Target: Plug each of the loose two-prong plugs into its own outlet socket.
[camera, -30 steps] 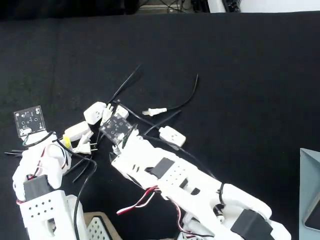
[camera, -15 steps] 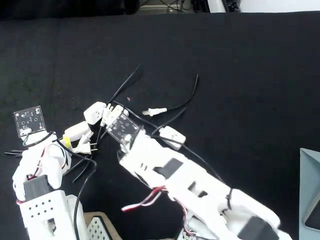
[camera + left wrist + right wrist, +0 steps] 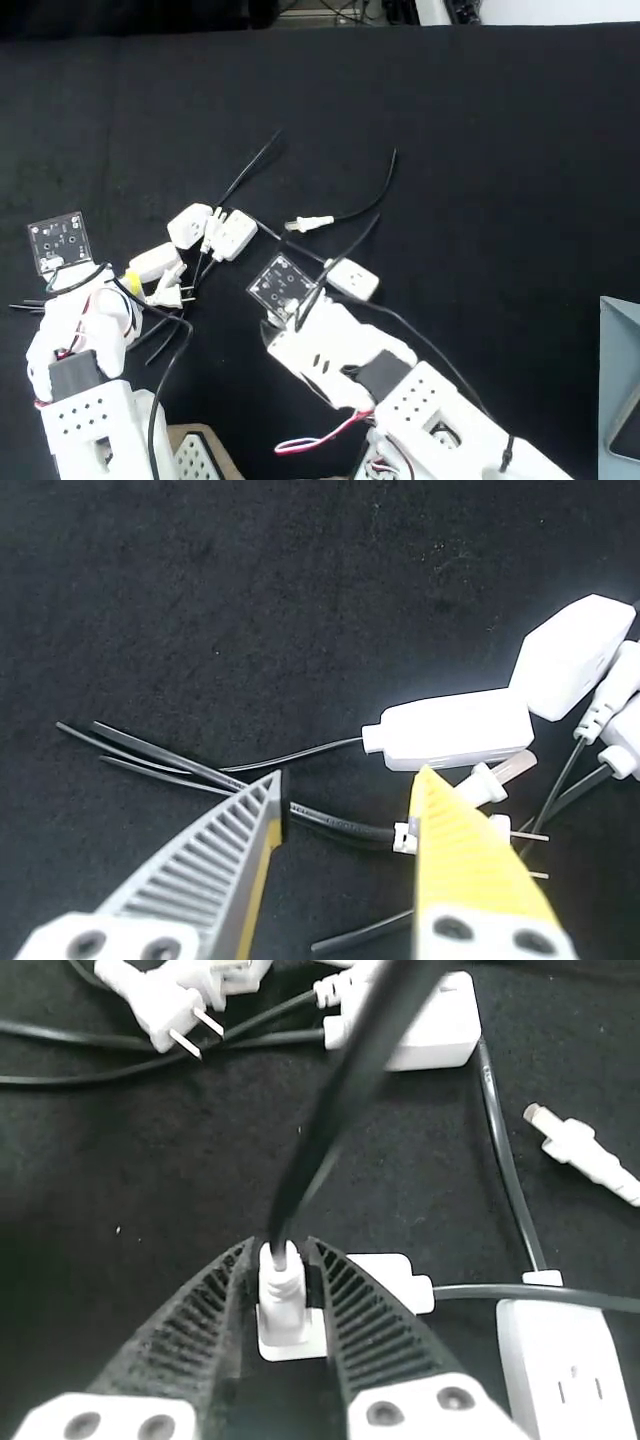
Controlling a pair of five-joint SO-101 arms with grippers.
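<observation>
A black cloth (image 3: 480,150) is spread over the table. Near the middle, a white plug (image 3: 284,1305) is clamped by the right gripper (image 3: 280,1250), just left of a socket (image 3: 352,280). The left gripper (image 3: 348,788) is held spread above a cord (image 3: 330,823) at the near left, beside other sockets (image 3: 190,225). A loose plug (image 3: 310,224) is seen farther back.

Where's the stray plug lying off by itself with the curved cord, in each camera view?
High view: stray plug lies mid-table, just beyond the socket.
Left wrist view: not in it.
Right wrist view: stray plug lies past the socket, beside a black cord.
Shared landmark: that socket, in the high and right wrist views.
</observation>
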